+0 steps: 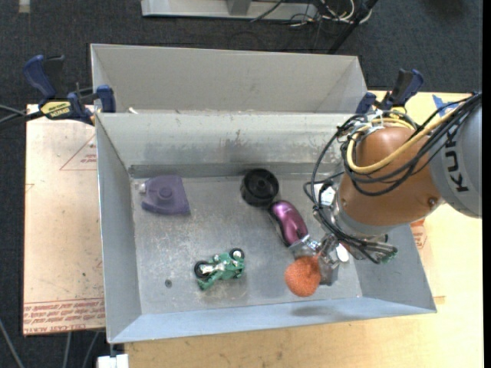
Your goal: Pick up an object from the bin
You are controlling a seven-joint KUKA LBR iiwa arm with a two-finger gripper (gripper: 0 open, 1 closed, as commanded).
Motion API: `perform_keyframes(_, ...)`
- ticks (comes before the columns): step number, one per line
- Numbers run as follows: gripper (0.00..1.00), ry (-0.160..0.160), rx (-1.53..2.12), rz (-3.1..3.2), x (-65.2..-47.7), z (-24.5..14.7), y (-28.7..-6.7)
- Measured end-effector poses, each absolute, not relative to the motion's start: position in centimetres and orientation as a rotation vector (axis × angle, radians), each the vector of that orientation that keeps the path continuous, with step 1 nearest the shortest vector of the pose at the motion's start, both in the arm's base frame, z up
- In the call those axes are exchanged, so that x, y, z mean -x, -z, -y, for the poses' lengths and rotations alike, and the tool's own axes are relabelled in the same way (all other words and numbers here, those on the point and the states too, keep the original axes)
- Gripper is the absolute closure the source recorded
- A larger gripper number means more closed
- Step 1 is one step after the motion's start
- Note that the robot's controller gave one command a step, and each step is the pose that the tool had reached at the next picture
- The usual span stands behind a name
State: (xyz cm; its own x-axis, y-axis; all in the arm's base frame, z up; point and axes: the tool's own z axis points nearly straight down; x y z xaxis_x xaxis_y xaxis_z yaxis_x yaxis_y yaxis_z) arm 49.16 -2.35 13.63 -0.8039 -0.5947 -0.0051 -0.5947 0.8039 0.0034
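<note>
tool (321,261) low in near-right corner of bin (115,236), right against orange fuzzy ball (301,280) | tool apart or together: cannot tell | magenta oblong piece (288,221) just beside, far-left of tool | black round disc (260,186) far middle | green toy (220,267) near middle | purple flat piece (163,196) far left

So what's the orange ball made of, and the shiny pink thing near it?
The orange ball looks soft, maybe foam or sponge: its surface is dull and its edge looks rough. The pink thing looks like hard, glossy plastic, going by the bright glint along its top. I can't be sure of either just from looking.
</note>
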Motion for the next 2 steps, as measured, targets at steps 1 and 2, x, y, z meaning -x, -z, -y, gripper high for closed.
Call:
perform_keyframes(1, 1.0, -0.011, 0.984, -2.984, -49.1, 2.3, -14.4)
perform_keyframes(2, 1.0, -0.009, 0.981, -2.981, -49.1, 2.3, -15.5)
